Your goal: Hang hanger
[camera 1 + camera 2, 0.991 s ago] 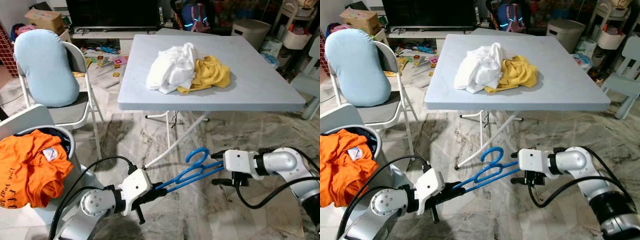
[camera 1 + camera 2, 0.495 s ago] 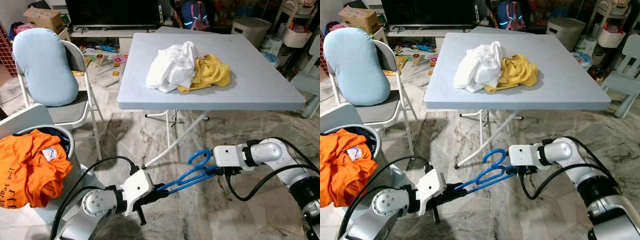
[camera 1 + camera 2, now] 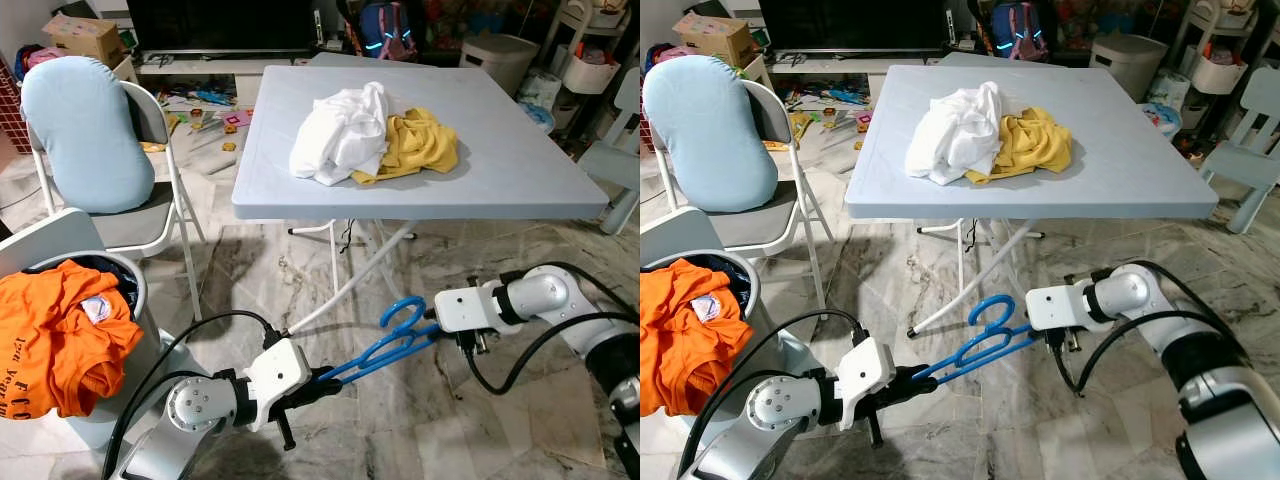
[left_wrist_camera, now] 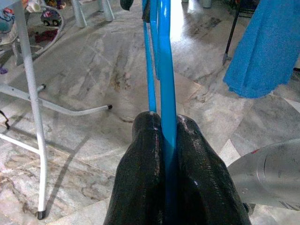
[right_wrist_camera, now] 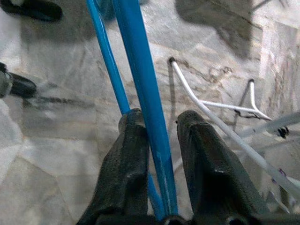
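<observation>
Blue plastic hanger [image 3: 385,345] is held low over the marble floor in front of the folding table [image 3: 520,190], left gripper [image 4: 168,140] pinched on one end, right gripper [image 5: 157,140] spread around the other; light, stiff, probably slick, so grip the bar.

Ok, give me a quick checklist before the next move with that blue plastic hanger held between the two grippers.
1. Left gripper shut on the blue plastic hanger: ok, both fingers press its bar.
2. Right gripper gripping the hanger: not ok, the bar lies against one finger with a gap to the other.
3. Hanger off the marble floor: ok.
4. Hook free of the grey folding table's white legs: ok, it sits apart from them.
5. Rail or rack to hang it on: cannot tell.
</observation>
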Robot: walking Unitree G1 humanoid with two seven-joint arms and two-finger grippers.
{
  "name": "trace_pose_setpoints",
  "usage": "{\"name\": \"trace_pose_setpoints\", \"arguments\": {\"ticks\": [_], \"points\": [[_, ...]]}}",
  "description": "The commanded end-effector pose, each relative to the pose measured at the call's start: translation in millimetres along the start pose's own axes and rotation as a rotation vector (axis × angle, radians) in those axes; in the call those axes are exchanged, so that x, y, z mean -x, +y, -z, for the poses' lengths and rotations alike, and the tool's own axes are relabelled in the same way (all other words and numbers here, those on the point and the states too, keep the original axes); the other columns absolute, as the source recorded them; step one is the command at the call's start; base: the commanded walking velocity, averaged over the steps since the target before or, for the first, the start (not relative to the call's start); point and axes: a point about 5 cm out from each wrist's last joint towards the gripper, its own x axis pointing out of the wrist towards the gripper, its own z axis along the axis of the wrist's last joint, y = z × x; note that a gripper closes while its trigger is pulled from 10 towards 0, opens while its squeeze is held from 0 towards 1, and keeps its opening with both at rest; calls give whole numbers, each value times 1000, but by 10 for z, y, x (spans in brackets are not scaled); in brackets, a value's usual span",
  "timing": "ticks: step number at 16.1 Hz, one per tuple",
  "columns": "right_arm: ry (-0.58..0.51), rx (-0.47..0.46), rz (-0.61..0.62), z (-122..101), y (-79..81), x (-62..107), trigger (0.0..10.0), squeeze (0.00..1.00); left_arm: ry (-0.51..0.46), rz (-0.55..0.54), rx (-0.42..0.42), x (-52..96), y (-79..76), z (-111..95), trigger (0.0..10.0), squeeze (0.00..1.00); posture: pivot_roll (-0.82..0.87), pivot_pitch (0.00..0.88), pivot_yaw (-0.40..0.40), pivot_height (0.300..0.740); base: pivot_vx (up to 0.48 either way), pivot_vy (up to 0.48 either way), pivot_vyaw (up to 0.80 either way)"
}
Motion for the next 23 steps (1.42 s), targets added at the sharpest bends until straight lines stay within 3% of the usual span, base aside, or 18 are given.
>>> {"name": "trace_pose_setpoints", "arguments": {"ticks": [1,5,6,7,8,9,23], "points": [[28,20,24,2,-84,55,10000,1000,6,13,-13,0,-17,-19,10000,0,57,21,-32,740,0,0,0],[56,49,9,45,-51,46,10000,1000,5,14,-13,7,-6,-30,10000,0,58,20,-32,740,0,0,0],[65,56,1,62,-36,45,10000,451,6,15,-14,11,-1,-35,10000,0,58,20,-31,740,0,0,0],[73,58,-8,73,-30,48,9647,0,7,17,-15,16,4,-40,10000,0,58,19,-30,740,0,0,0],[70,57,-21,78,-19,44,745,0,8,17,-16,20,6,-42,10000,0,59,18,-29,740,0,0,0],[69,57,-35,80,-10,46,0,0,9,18,-16,22,7,-40,10000,0,59,18,-28,740,0,0,0],[28,-3,-157,106,32,106,0,0,30,18,-4,12,24,52,10000,0,71,1,-23,740,0,0,0]]}}
